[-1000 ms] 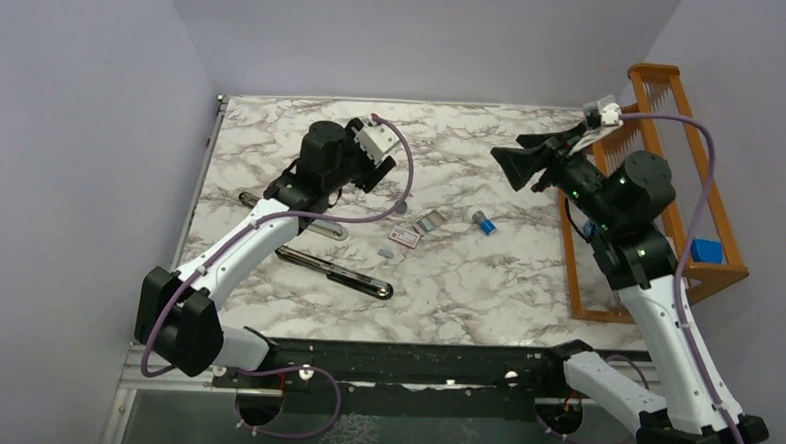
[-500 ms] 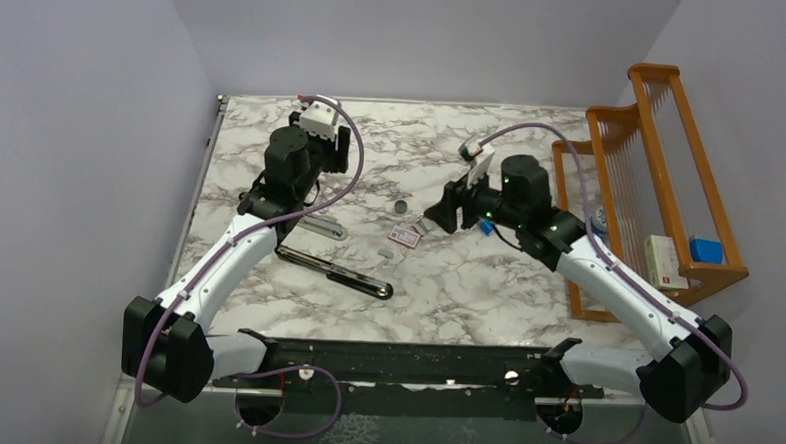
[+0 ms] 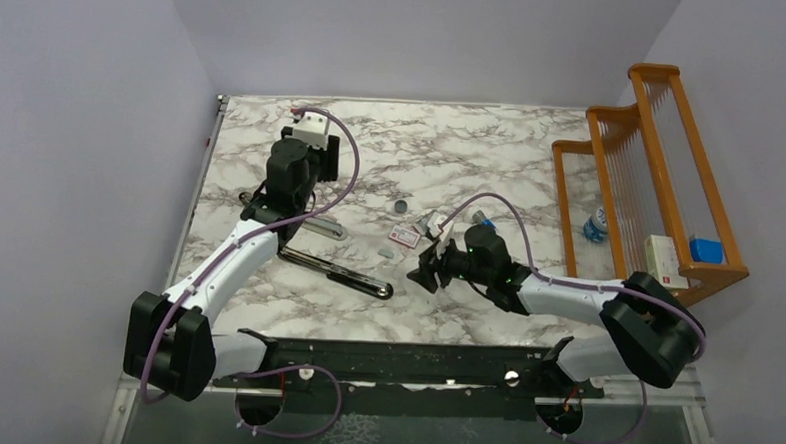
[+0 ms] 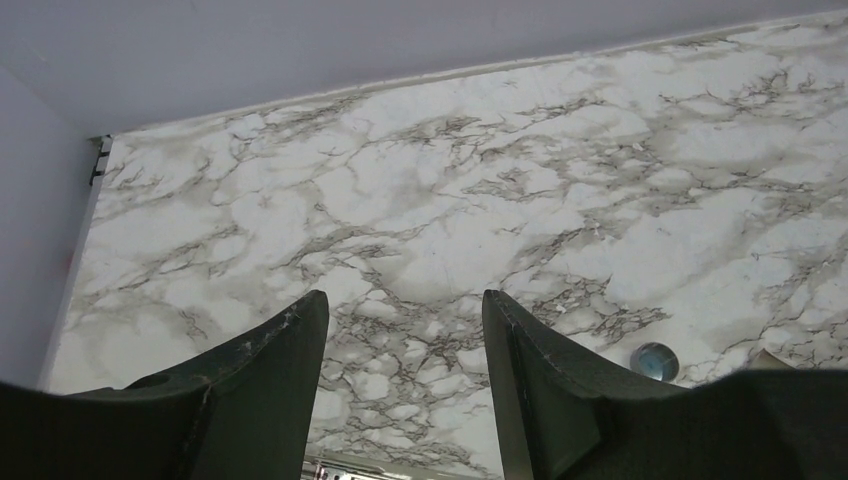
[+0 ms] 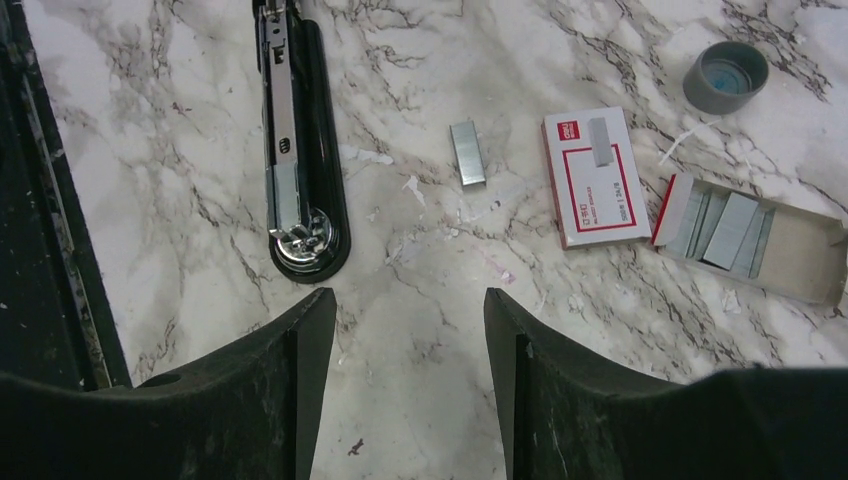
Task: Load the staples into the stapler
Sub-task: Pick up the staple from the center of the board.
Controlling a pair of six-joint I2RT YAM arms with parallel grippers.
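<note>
Evidently the right gripper point(image 5: 405, 300) hovers with jaws apart (the left gripper point(image 4: 403, 300) likewise, empty) near the thin silvery-grey staple strip point(image 5: 466, 153), which lies flat beside the opened black metal stapler point(image 5: 300, 150). A shallow pinch could skid it across the white marble tabletop point(image 5: 420, 260) or snap it.

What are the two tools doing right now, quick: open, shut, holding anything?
Left tool: open, holding nothing.
Right tool: open, holding nothing.

Print on the staple box point(image 5: 596, 178) is unreadable.
</note>
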